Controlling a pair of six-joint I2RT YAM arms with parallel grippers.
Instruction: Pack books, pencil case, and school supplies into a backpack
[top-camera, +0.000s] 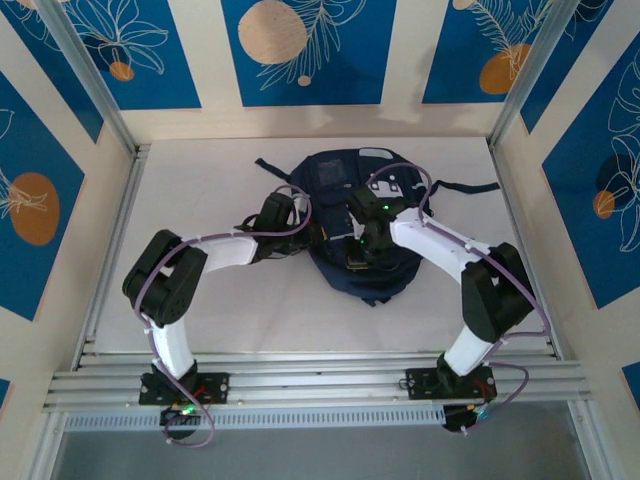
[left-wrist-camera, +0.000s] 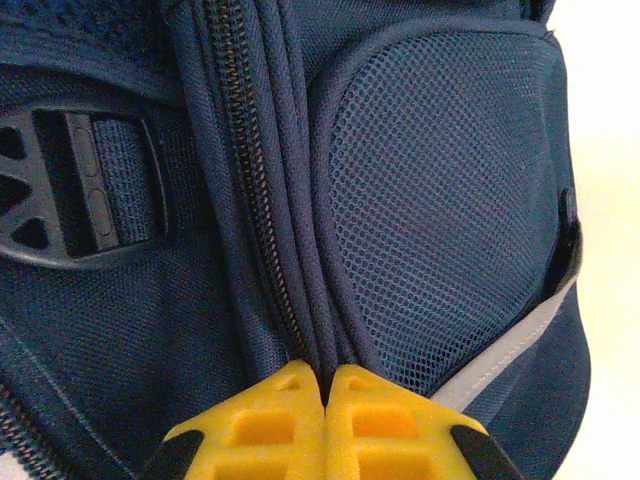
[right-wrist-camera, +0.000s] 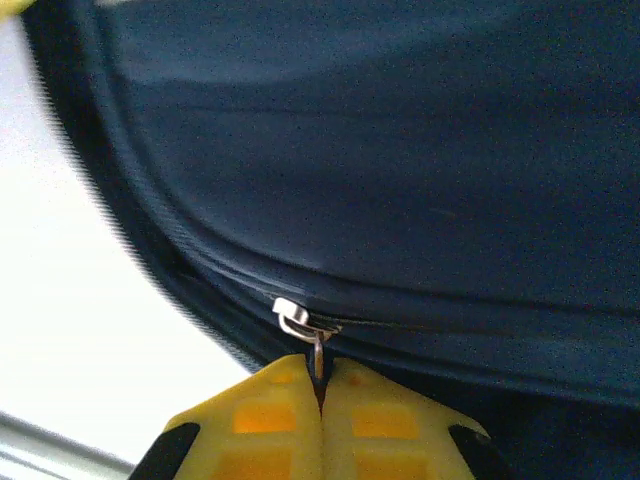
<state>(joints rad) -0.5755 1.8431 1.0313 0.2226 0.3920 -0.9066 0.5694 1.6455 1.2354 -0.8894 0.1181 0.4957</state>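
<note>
**While both pairs of jaws pinch shut, the backpack lies partly zipped mid-worktop**

Where the white worktop (top-camera: 200, 180) is seen from above, the navy backpack (top-camera: 335, 185) lies flat about midway between its left and right edges, nearer the far edge than the near one. Dark straps trail from the bag toward the far-left and out toward the right edge.

Both arms reach in from the near edge and meet over the bag. The left gripper (top-camera: 306, 238) sits at the backpack's left flank, and the right gripper (top-camera: 357, 258) is over its near half.

In the left wrist view the left gripper (left-wrist-camera: 325, 385) has its yellow fingertips pressed together. They are closed on the backpack (left-wrist-camera: 440, 200), on the piped seam folds that run down beside a line of zip teeth (left-wrist-camera: 245, 180). A mesh pocket (left-wrist-camera: 450, 230) lies right of that seam. A dark plastic buckle (left-wrist-camera: 80, 190) on a webbing strap lies to its left, and a pale grey stripe (left-wrist-camera: 520, 345) crosses the lower right.

In the right wrist view the right gripper (right-wrist-camera: 320, 378) is likewise closed, its tips meeting on the thin metal zip pull (right-wrist-camera: 317, 352). The pull hangs from a silver slider (right-wrist-camera: 292, 318) on the backpack (right-wrist-camera: 400, 150). To the right of the slider the zip line looks closed. To its left the bag's edge curves up against the bright worktop (right-wrist-camera: 90, 330).
</note>
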